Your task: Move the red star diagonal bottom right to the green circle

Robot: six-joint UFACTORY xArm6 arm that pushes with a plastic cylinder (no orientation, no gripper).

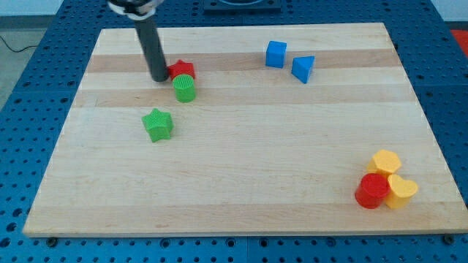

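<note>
The red star (182, 70) lies near the view's top left of the wooden board (241, 183). The green circle (185, 88) sits just below it, touching it. My tip (159, 76) stands right at the red star's left side, up and to the left of the green circle. The dark rod rises from the tip toward the view's top.
A green star (158, 124) lies below and left of the green circle. A blue cube (276, 54) and a blue triangle (303, 69) sit at the top middle. A red cylinder (372, 191), a yellow hexagon (385, 161) and a yellow heart (401, 190) cluster at the bottom right.
</note>
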